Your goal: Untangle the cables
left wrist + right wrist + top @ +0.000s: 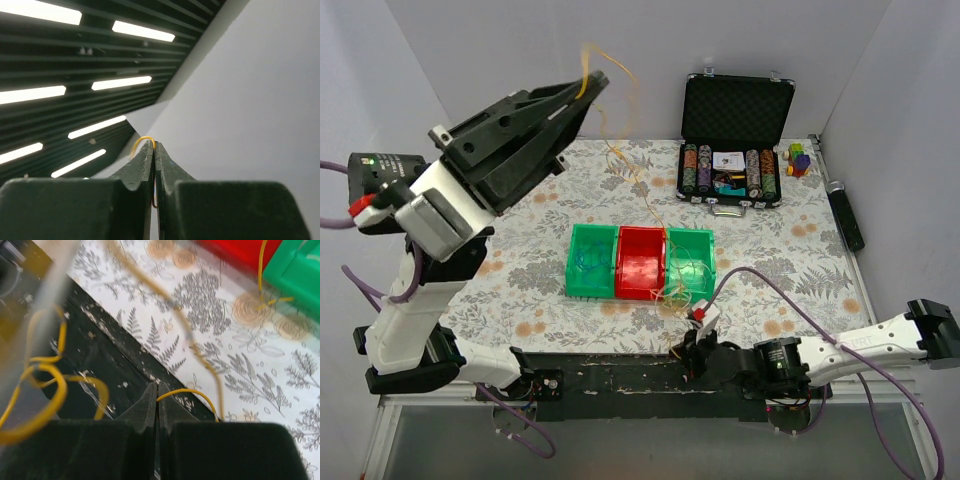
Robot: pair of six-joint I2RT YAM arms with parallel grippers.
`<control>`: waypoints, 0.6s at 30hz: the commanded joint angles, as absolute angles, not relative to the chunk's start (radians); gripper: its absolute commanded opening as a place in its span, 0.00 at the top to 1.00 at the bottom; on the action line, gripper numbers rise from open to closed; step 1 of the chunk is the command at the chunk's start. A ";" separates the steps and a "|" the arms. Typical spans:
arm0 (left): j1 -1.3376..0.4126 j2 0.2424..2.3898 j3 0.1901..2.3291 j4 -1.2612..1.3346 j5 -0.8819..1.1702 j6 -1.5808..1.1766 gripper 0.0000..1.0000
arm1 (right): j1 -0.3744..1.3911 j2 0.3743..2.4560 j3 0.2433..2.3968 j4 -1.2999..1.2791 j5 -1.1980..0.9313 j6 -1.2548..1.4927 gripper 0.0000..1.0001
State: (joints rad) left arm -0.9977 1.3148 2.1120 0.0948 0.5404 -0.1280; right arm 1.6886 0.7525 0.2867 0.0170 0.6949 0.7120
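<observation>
Yellow cables (pixel 616 152) pinched by left tool (pixel 153 146), right tool (pixel 157 388); near strands blurred

Thin yellow cables (pixel 186 389) have a smooth, glossy plastic jacket; left gripper (pixel 153 146) and right gripper (pixel 157 388) are matt black plastic, faintly grainy. The red bin (pixel 640 265) and green bins (pixel 591 262) are shiny moulded plastic on a matt floral-print table cover (pixel 800 250). The base plate (pixel 610 375) is black-painted, scuffed and chipped; the case (pixel 736 100) is black with bright metal edging.
</observation>
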 commanded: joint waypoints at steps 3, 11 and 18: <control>-1.000 1.308 2.092 0.382 0.545 0.207 1.00 | 1.787 0.831 0.279 -0.149 0.790 0.974 0.99; -1.000 1.391 2.195 0.491 0.540 0.405 1.00 | 1.885 0.841 0.284 -0.374 0.854 1.230 0.99; -1.000 1.586 2.514 0.516 0.581 0.672 1.00 | 1.904 0.877 0.304 -0.537 0.854 1.410 0.99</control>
State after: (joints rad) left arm -0.9977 1.5028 2.3306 0.4911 0.5697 0.4911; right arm 1.7535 0.8509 0.2787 -0.4110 0.8093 1.2560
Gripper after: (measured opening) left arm 0.010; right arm 0.031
